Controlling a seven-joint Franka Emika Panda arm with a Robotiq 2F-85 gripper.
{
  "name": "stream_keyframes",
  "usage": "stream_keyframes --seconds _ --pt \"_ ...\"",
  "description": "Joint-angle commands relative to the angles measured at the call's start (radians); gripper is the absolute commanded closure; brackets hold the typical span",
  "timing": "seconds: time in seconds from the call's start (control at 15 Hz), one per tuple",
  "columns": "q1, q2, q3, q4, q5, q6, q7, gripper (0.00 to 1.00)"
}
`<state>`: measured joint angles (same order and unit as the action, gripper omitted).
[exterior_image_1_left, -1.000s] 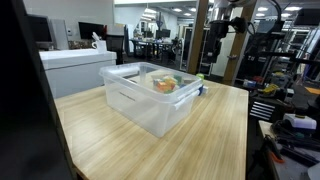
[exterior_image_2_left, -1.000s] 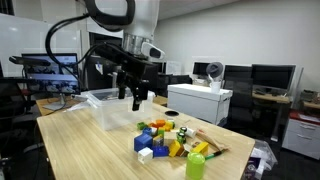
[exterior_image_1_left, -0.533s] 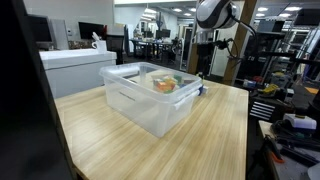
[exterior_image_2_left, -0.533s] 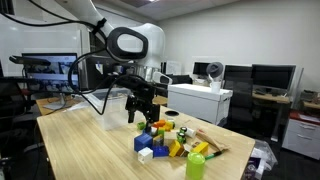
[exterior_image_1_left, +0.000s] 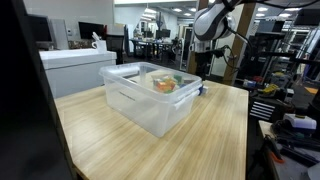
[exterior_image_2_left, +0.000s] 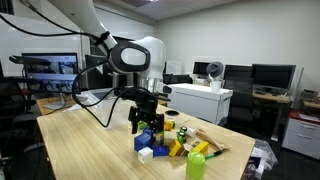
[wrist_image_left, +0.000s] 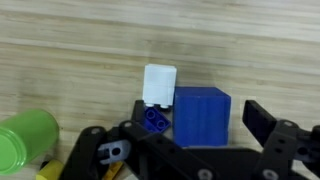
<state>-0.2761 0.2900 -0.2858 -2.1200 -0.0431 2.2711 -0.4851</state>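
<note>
In the wrist view my gripper (wrist_image_left: 198, 116) is open, with one black finger on each side of a blue cube (wrist_image_left: 203, 115) that rests on the wooden table. A white block (wrist_image_left: 160, 84) and a small blue studded brick (wrist_image_left: 154, 121) lie just left of the cube. A green cup (wrist_image_left: 25, 142) stands upright at the far left. In an exterior view the gripper (exterior_image_2_left: 146, 125) hangs low over the near end of a pile of coloured blocks (exterior_image_2_left: 166, 140). Nothing is held.
A clear plastic bin (exterior_image_1_left: 150, 95) stands on the table (exterior_image_1_left: 205, 135), with the arm behind its far corner. A green cup (exterior_image_2_left: 196, 164) stands at the front of the pile. Desks, monitors and a white machine (exterior_image_2_left: 200, 100) surround the table.
The arm has come down low over the block pile. The jaws have stayed open.
</note>
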Motion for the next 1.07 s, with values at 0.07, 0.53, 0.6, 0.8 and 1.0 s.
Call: stream_keyframes --seconds 0.07,0.53,0.6,0.8,1.0 --pt "-0.042 0.061 0.062 -0.006 0.036 0.099 -0.002 0.00" --pt "-0.042 0.080 0.105 -0.009 0.042 0.109 0.049 0.47" --pt "-0.031 0.063 0.098 -0.010 0.031 0.102 0.080 0.54" --pt "0.014 -0.017 0.076 -0.017 -0.019 0.062 0.211 0.69" --pt "0.061 -0.112 0.065 -0.022 -0.086 0.011 0.354 0.69"
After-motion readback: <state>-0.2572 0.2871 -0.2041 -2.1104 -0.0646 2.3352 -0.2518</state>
